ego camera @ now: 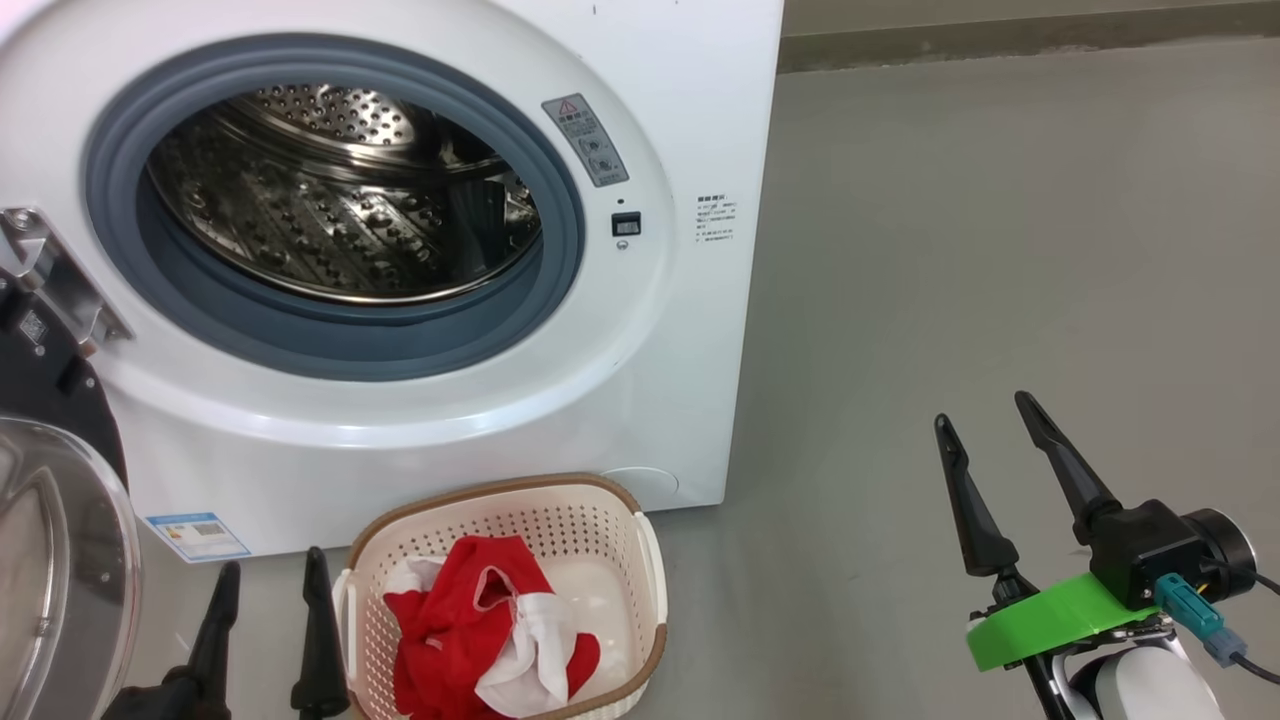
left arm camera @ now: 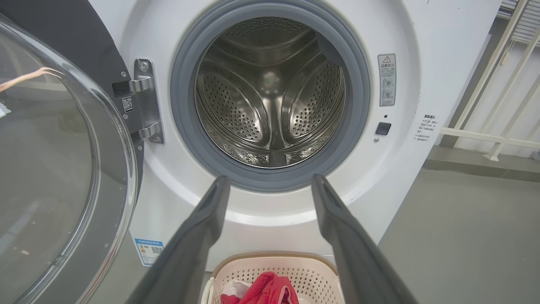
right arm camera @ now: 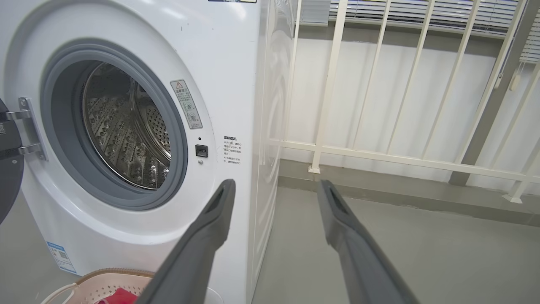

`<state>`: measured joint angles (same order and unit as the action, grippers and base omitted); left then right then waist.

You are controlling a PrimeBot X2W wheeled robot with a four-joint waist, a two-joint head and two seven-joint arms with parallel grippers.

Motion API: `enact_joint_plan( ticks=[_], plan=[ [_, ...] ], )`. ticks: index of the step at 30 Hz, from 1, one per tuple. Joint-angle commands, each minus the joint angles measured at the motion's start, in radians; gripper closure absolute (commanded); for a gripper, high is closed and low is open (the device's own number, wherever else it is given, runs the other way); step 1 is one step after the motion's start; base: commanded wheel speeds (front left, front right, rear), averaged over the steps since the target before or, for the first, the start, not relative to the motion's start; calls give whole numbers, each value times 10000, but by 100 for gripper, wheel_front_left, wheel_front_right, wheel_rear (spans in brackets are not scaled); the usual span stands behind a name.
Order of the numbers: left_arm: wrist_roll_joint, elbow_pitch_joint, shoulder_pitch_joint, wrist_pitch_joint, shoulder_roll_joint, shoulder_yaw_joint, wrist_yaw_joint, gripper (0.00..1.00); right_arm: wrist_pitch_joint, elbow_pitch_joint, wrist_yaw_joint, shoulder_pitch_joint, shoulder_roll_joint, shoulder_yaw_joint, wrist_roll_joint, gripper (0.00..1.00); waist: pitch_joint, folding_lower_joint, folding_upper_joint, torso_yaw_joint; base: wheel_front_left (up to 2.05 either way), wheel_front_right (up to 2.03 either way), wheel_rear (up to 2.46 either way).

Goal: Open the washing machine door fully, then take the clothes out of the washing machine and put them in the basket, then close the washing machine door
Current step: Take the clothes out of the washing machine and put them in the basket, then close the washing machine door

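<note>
The white washing machine (ego camera: pixel 640 330) stands with its door (ego camera: pixel 60 560) swung wide to the left; the clear glass bowl (left arm camera: pixel 46 169) shows large in the left wrist view. Its steel drum (left arm camera: pixel 270 93) looks bare of fabric. On the floor before it sits the cream basket (ego camera: pixel 600 520), holding the red and white clothes (ego camera: pixel 480 630). My left gripper (ego camera: pixel 270 570) hangs open just left of the basket, nothing between its fingers. My right gripper (ego camera: pixel 985 410) is open over bare floor, well right of the machine. In the right wrist view the basket (right arm camera: pixel 101 280) peeks in at the bottom.
Grey floor (ego camera: pixel 1000 250) spreads to the right of the machine. A white railing (right arm camera: pixel 379 156) and a low kerb run behind it. The door hinge (left arm camera: pixel 145 99) sits at the opening's left.
</note>
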<state>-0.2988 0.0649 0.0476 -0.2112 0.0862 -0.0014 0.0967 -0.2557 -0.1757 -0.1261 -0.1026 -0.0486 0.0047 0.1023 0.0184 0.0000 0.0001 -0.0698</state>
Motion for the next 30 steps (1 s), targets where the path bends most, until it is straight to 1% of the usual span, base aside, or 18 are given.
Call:
enact_joint_plan(
  ticks=[1, 9, 15, 21, 30],
  plan=[
    [34, -338, -95, 23, 184, 382, 61, 0, -61, 277, -46, -27, -16, 198, -130, 0, 25, 0, -1, -13, 0, 0, 0],
    [50, -459, -57, -53, 184, 359, 179, 0, -61, 245, -46, -8, -16, 169, -88, 0, 30, 0, -1, -43, -37, 37, 0],
    [68, -512, -24, -7, 207, 236, 177, 0, -61, 248, -46, 6, -16, 122, -40, 0, 20, 0, -1, -1, -131, 131, 0],
    [-30, -776, -29, -143, 225, 69, -69, 0, -61, 269, -46, -17, -16, 108, 16, 0, 118, 0, -1, 74, -166, 166, 0],
    [90, -800, -75, -195, 276, 40, 81, 0, -61, 257, -46, -60, -16, 90, 48, 0, 191, 0, -1, 136, -63, 63, 0]
  ],
)
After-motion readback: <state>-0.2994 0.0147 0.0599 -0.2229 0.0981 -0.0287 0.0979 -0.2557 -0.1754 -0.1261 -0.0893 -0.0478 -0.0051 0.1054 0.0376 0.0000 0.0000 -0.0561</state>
